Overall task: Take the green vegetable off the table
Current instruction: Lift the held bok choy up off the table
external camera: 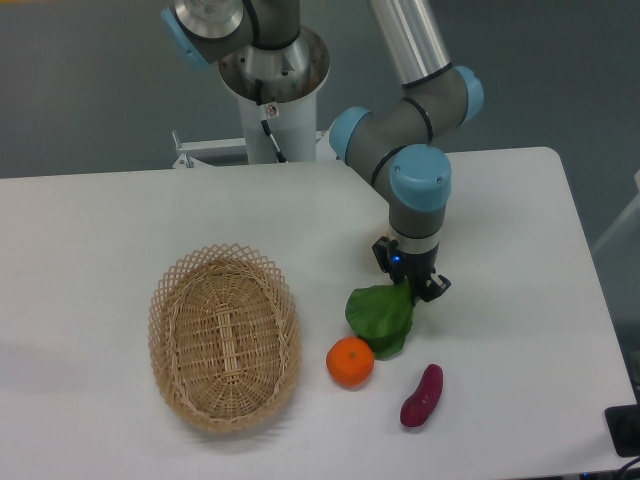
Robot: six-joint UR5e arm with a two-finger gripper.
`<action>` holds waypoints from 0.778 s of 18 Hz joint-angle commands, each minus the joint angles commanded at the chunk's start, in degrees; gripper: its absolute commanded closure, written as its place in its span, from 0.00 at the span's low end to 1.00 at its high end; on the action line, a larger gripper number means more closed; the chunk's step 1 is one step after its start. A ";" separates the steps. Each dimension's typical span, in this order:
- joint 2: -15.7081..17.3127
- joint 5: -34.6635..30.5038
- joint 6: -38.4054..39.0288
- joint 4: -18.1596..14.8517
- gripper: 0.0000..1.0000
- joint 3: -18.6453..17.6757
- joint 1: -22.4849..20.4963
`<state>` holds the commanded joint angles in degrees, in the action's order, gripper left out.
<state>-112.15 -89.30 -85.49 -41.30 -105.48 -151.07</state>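
Near the middle of the large flat white bench [120, 215], a broad dark green leafy vegetable toy [380, 317], lying just above and to the right of a small round orange fruit [350, 360]. At its upper right end, the black two-finger gripper [410, 283] of the grey and blue arm, pointing straight down, fingers closed narrow around the stalk end of the green vegetable. Not possible to tell if lifted off the bench or resting on it. To the lower right, apart, a purple oblong sweet potato [421, 395]. To the left, well apart, an oval woven wicker basket [224, 335].
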 joint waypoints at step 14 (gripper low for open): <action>8.43 7.64 -6.54 -27.76 0.58 16.08 -4.84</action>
<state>-103.72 -81.66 -92.02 -69.06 -89.39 -155.92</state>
